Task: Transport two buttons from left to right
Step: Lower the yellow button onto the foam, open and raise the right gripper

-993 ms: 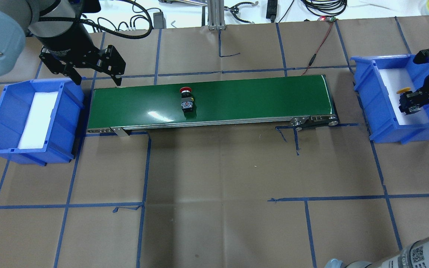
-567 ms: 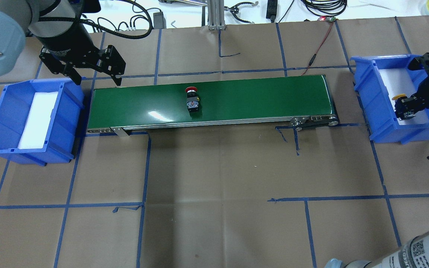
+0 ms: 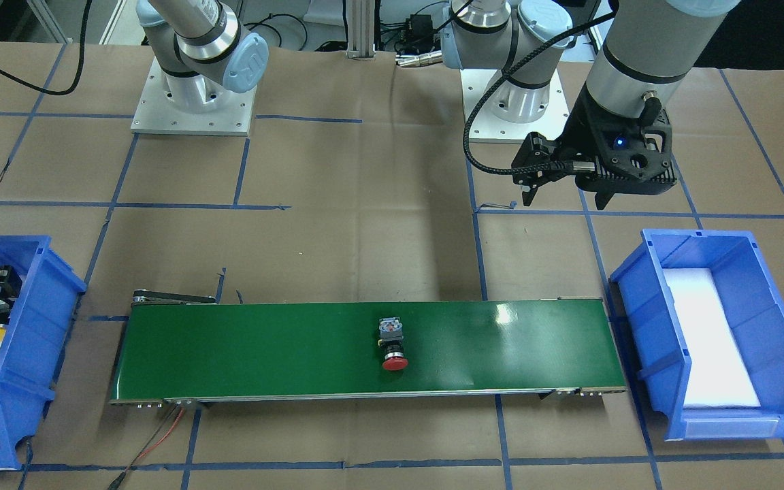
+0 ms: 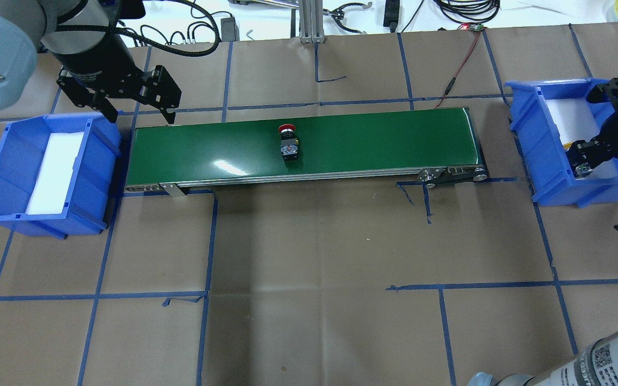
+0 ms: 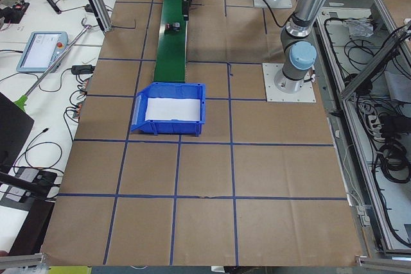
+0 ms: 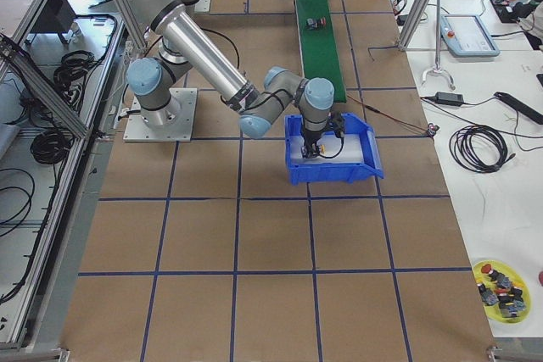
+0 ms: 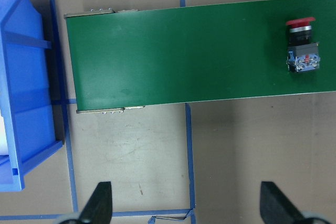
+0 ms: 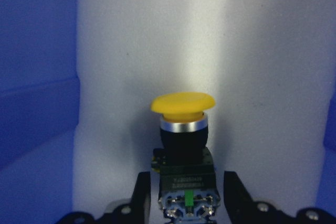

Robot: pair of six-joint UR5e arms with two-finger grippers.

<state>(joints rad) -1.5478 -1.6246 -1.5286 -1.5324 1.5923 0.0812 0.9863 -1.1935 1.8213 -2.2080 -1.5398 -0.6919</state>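
L bin [image 4: 15, 161] sits off the belt [image 4: 373, 142] at its left end, and L claw [image 4: 141, 118] hangs by the belt's far-left corner, fingers spread wide, nothing btwn them. Red button [image 4: 289, 145] lies on its side near mid-belt, cap twd the far edge. Over to the R bin [image 4: 537, 139]: R claw [image 8: 186, 198] is down inside it, fingers open around the yellow button's black body, cap pointing away from the claw, on the white liner [image 8: 262, 51]
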